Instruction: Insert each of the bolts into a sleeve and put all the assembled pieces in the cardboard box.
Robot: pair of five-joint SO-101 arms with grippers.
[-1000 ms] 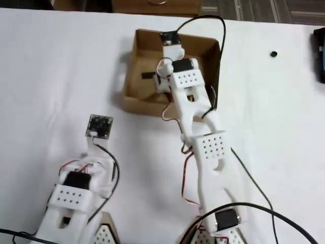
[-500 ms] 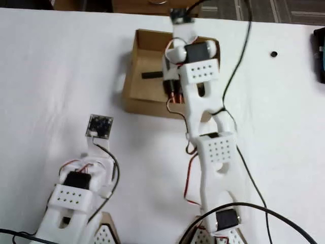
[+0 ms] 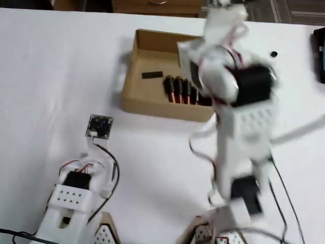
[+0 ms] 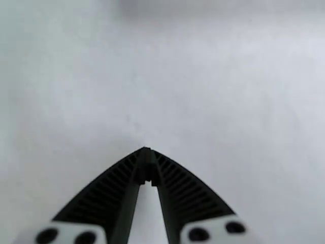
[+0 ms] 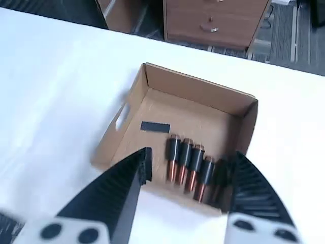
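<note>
The right end effector (image 5: pixel 192 157) is hanging above the cardboard box (image 5: pixel 198 84), its fingers spread wide and gripping nothing. Inside the box, a row of assembled pieces (image 5: pixel 190 165), copper bolts in black sleeves, is lying side by side near the wall closest to the arms. A small black strip (image 5: pixel 155 127) is lying flat beside them, any print too small to read. The left end effector (image 4: pixel 146 152) is sitting closed, tips touching, over the white tabletop (image 4: pixel 228 76).

A white bench (image 3: pixel 45 66) spreads across the foreground under even, soft light. Beyond its far edge a brown wooden drawer unit (image 5: pixel 216 23) with small handles stands on a grey striped carpet floor (image 5: pixel 284 38)
</note>
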